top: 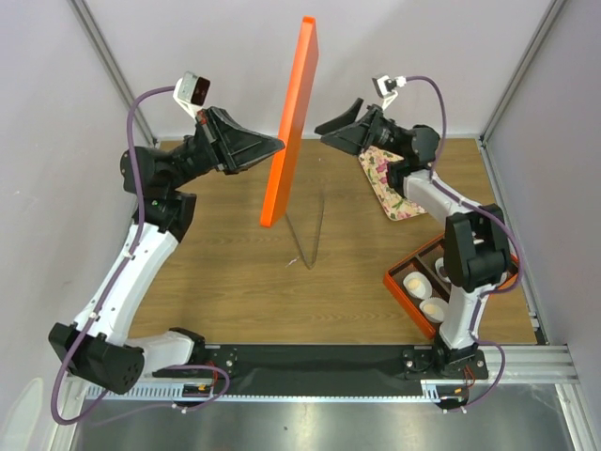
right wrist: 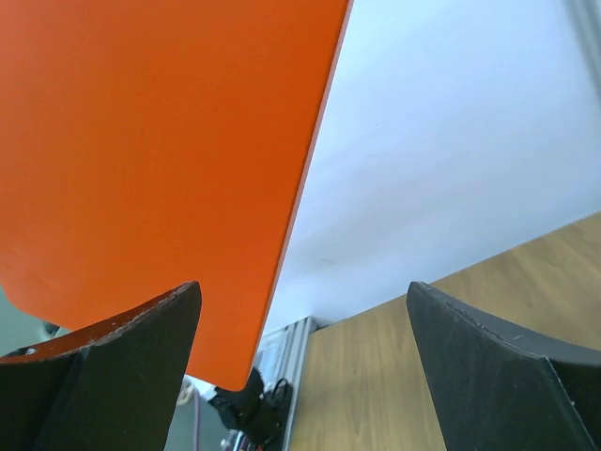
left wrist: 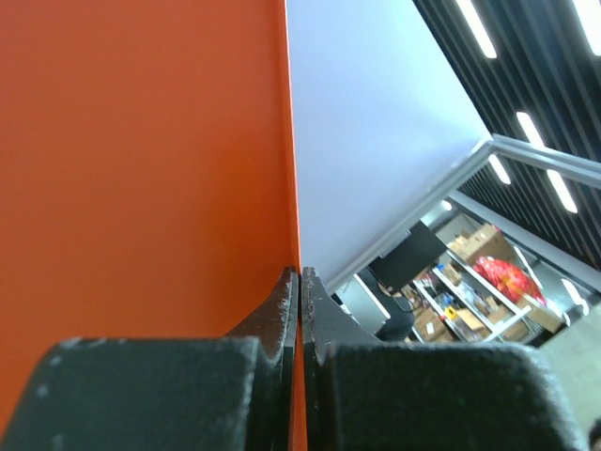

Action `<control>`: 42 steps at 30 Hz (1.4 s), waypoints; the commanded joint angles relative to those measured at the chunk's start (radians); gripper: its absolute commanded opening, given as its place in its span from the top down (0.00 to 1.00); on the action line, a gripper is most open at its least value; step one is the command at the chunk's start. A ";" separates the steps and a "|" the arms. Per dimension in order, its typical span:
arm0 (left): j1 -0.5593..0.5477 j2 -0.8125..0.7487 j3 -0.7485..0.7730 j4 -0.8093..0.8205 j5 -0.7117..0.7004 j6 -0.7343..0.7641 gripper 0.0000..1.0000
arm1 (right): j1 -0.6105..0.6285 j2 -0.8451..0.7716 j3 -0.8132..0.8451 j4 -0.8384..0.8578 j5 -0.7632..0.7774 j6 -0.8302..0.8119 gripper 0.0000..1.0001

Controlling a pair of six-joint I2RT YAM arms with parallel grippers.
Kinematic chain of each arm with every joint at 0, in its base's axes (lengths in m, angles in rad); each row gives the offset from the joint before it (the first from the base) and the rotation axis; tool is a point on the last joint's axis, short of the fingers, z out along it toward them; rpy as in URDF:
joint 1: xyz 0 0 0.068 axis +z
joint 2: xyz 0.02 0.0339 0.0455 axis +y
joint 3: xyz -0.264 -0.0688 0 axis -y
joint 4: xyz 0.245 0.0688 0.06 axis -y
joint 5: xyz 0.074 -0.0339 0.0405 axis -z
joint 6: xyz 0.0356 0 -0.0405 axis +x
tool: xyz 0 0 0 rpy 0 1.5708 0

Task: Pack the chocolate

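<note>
Chocolate is not showing clearly enough to place in any view. Left gripper [top: 279, 145] is pinching the near edge of an upright orange board [top: 293, 122], jaws clamped flat on it. Right gripper [top: 327, 127] is hovering just beyond the board's opposite face, fingers spread wide, holding nothing.

Brightly, evenly lit from overhead, soft and diffuse; only weak, blurred shadows on the tabletop [top: 235, 272] beneath the arms [top: 141, 254]. Flat, saturated colour across the orange board [top: 293, 122] in both wrist views. Blown out white at 2 o'clock of the left wrist view on the ceiling light strips [left wrist: 541, 160]. Soft-focus on the near dark fingers [left wrist: 277, 315], sharp overhead.
</note>
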 commanded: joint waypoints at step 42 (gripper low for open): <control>0.211 0.253 0.069 0.230 0.003 -0.084 0.93 | 0.002 0.116 0.451 0.320 0.039 0.367 0.72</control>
